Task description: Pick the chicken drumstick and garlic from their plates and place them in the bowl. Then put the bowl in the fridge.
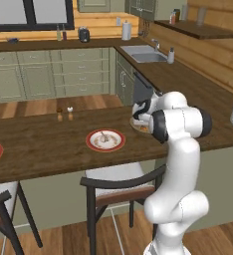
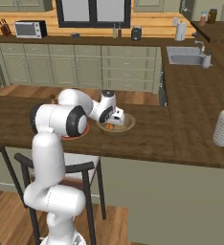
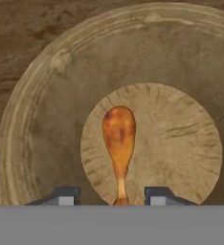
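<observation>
Drumstick (image 3: 118,143) lies in the bowl (image 3: 47,95); gripper (image 3: 109,196) parted, released above it. Next: fetch the garlic from its plate (image 1: 105,140).

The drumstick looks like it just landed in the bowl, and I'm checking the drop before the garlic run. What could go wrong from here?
1. The drumstick's bone end lies between the tips of the open gripper, so lifting off could catch and drag it.
2. The gripper hangs low over the bowl; a sideways exit might clip the rim and shove the bowl across the counter.
3. The garlic looks small on the plate, so the next grasp may be misaimed.
</observation>
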